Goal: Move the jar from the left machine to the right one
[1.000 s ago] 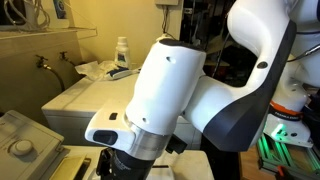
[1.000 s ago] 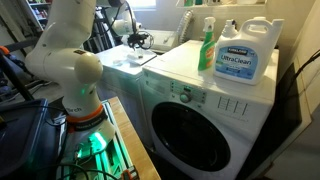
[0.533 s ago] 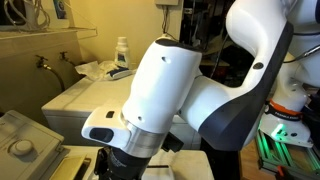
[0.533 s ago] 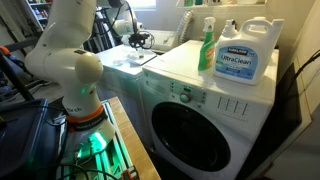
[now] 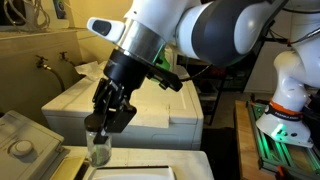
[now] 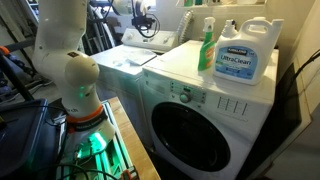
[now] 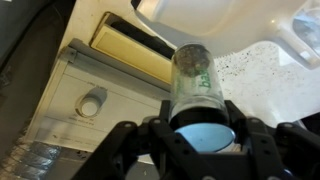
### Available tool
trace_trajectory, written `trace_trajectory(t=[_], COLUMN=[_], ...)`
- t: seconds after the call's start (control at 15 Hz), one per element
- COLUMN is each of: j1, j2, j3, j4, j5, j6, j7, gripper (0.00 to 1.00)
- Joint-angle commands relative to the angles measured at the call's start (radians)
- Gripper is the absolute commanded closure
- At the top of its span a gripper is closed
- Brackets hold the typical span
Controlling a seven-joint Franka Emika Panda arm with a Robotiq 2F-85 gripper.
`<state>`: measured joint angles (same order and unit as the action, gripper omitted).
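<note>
Claw: the claw [image 5: 103, 128] is closed around the jar, one finger on each side. The wrist view shows this best.
Jar: the jar [image 5: 98, 150] is see-through with a green label. It hangs upright under the claw.
Where the jar is: low over the near machine [image 5: 150, 170], beside its panel with the round knob [image 7: 90, 101]. I cannot tell if the bottom of the jar touches the surface or is just above it.
Other machine: the far machine [image 5: 120, 105] sits behind, apart from the jar.
Done: the jar is grabbed. That part looks good.
Not sure: the pictures do not tell me which machine is the left one, so I cannot say if the jar is at the start or near the end of its trip.
Left to do: I think the jar must be set on the right machine, and then the claw must let go.
</note>
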<state>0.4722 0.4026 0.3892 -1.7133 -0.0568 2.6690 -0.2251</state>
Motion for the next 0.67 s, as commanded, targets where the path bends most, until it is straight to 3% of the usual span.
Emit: trace_trajectory(t=[0.0,0.07,0.27,0.6], j1=[-0.024,-0.033,-0.019,-0.070], j2=[-0.022,-0.040,-0.107,-0.181], j3=[0.020,0.027,-0.081,-0.195], j4=[-0.012,-0.030,-0.099,-0.217], j5=[0.011,0.020,-0.063,-0.123], j6=[-0.009,-0.010,0.002,-0.014], j7=[0.002,0.002,0.165,0.324], gripper=[0.46,0.71,0.71,0.71])
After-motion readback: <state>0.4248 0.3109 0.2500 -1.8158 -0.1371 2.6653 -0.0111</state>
